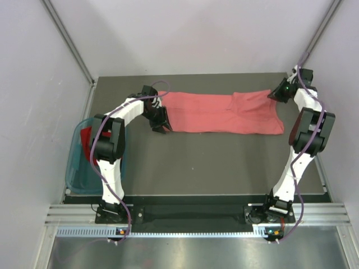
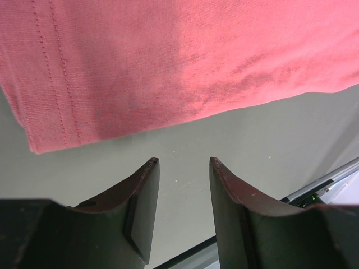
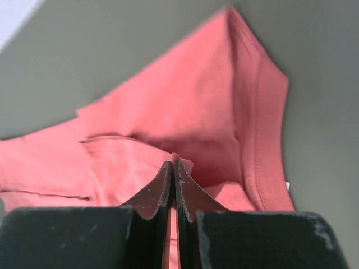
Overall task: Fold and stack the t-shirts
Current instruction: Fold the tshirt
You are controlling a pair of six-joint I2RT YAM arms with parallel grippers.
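A salmon-pink t-shirt (image 1: 224,112) lies spread flat across the far half of the dark worktop (image 1: 213,162), drawn out in a long band from left to right. Its wider end is on the right and its stitched hem on the left. The left end effector (image 1: 161,124) sits at the near left corner of the shirt. In the left wrist view this end effector (image 2: 182,162) has its jaws parted about halfway with only bare worktop between them. The hemmed edge of the shirt (image 2: 168,56) lies just beyond the tips, close but not gripped. The right end effector (image 1: 276,94) is at the far right corner of the shirt, where the cloth is pulled up into a point toward it. In the right wrist view this end effector (image 3: 174,162) has its jaws pressed together, with a small fold of pink cloth pinched at the tips. The rest of the shirt (image 3: 185,101) falls away from it in a raised ridge, with a seamed edge running down the right side. A teal basket (image 1: 73,168) stands on the near left corner of the worktop beside the left arm. A deep red t-shirt (image 1: 86,139) lies bunched in its far part, well apart from the pink one.
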